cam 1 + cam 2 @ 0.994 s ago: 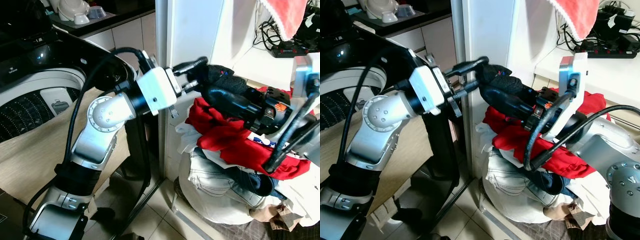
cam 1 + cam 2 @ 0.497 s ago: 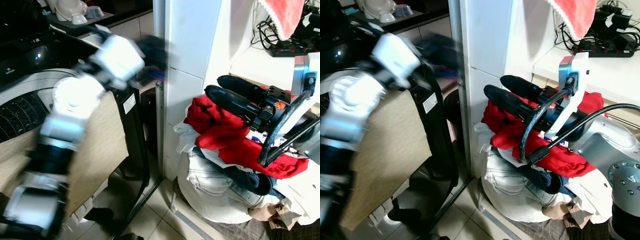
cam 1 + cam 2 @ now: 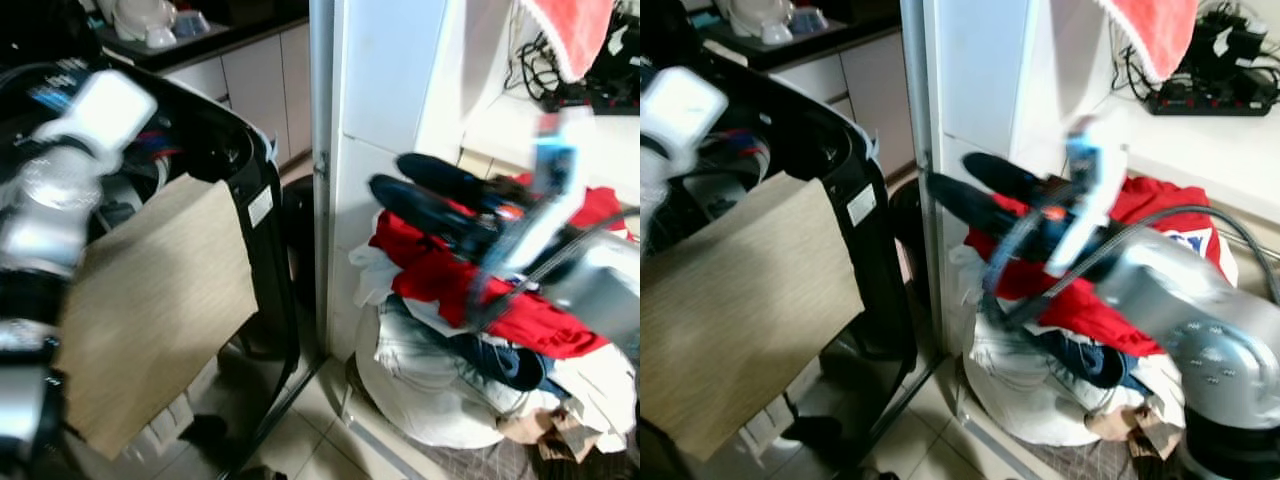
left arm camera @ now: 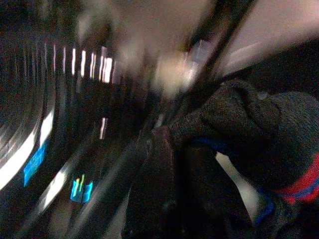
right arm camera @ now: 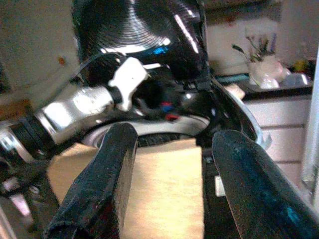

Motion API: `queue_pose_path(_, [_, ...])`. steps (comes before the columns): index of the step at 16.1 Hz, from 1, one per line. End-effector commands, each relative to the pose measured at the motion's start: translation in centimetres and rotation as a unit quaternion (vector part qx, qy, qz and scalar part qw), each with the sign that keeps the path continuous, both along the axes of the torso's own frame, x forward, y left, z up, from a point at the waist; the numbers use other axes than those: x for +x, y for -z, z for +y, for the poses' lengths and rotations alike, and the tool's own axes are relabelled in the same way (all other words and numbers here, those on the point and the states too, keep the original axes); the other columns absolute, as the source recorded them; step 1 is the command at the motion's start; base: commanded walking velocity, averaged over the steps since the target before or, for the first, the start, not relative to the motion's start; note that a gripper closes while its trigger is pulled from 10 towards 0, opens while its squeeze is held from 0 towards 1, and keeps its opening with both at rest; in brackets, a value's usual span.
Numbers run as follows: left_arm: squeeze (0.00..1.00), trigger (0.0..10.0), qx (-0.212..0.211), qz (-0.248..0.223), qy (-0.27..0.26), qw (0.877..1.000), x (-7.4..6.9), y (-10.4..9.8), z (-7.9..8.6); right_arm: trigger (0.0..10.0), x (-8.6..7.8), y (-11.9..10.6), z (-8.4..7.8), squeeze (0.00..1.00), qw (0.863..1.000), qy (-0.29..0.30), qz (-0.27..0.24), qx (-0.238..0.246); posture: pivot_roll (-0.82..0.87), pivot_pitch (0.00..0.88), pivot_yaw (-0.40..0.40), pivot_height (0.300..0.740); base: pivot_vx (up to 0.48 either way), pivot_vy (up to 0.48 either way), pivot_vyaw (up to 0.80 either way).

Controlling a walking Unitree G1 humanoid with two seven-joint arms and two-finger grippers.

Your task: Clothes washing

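Since the earlier frames the left arm has swung away from the clothes heap to the black top-loading washing machine (image 3: 215,150), carrying the dark knitted garment with red and blue trim (image 4: 249,134) with it. The left gripper (image 4: 164,164) is clamped on this garment, which the left wrist view shows bunched against its fingers above the machine's lit control panel; motion blur hides the exact position over the drum. The right gripper (image 3: 420,185) hovers to the right of the machine, above the heap, fingers spread and empty. The remaining laundry lies right of the machine, beyond the white pillar (image 3: 375,90): a red cloth garment (image 3: 450,275) on top, pale denim jeans (image 3: 420,345) beneath, and white fabric under those. All items appear soft, limp and light; the denim is probably heavier and stiffer. Judged best practice: pinch a raised fold near the top of the heap, since a low grip risks dragging neighbouring pieces along.
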State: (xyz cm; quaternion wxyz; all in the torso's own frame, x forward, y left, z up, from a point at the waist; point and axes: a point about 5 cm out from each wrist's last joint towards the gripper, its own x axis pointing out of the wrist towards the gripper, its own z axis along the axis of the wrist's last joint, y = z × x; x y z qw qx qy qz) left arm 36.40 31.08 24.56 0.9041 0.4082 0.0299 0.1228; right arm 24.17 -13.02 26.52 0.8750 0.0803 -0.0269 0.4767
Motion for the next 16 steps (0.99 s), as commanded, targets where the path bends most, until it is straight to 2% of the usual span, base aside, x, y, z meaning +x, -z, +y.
queue_pose_path(1, [0.00,10.0,-0.054,0.034,-0.033,0.997,-0.3,1.6,1.7,10.0,-0.2,0.2,1.1,0.00,0.999,-0.002,-0.004,-0.031,-0.14,0.000,0.062,0.740,0.000,0.000,0.00])
queue_pose_path(2, [0.00,10.0,-0.108,0.037,-0.019,0.993,-0.3,2.5,1.8,10.0,-0.5,0.4,1.9,0.00,0.999,-0.011,-0.010,-0.040,-0.15,0.000,0.061,0.740,0.000,0.000,0.00])
queue_pose_path(3, [0.00,10.0,-0.119,0.033,-0.018,0.992,-0.3,2.5,1.8,10.0,-0.5,0.4,2.0,0.00,0.999,-0.012,-0.011,-0.040,-0.15,0.000,0.061,0.740,0.000,0.000,0.00])
queue_pose_path(4, [1.00,10.0,-0.118,0.047,0.002,0.992,-0.1,2.7,1.4,10.0,-0.7,0.5,2.4,0.00,0.999,-0.017,-0.013,-0.043,-0.15,0.000,0.062,0.740,0.000,0.000,0.00])
queue_pose_path(7, [1.00,10.0,-0.120,0.060,0.009,0.991,0.4,3.1,1.0,10.0,-0.8,0.9,3.0,0.00,0.998,-0.017,-0.012,-0.055,-0.15,0.000,0.064,0.740,0.000,0.000,0.00])
queue_pose_path(13, [1.00,10.0,-0.123,0.068,0.022,0.990,0.6,3.1,1.1,10.0,-0.6,1.6,2.8,0.00,0.997,0.009,-0.001,-0.075,-0.16,0.000,0.069,0.740,0.000,0.000,0.00])
queue_pose_path(15, [1.00,10.0,-0.126,0.078,0.021,0.989,0.5,3.4,1.3,10.0,-0.3,2.1,2.5,0.00,0.995,0.028,0.006,-0.094,-0.16,0.000,0.067,0.740,0.000,0.000,0.00])
queue_pose_path(16, [1.00,10.0,-0.107,0.097,0.011,0.989,0.2,3.7,1.7,10.0,0.5,3.0,2.0,0.00,0.987,0.070,0.011,-0.141,-0.16,0.000,0.066,0.740,0.000,0.000,0.00])
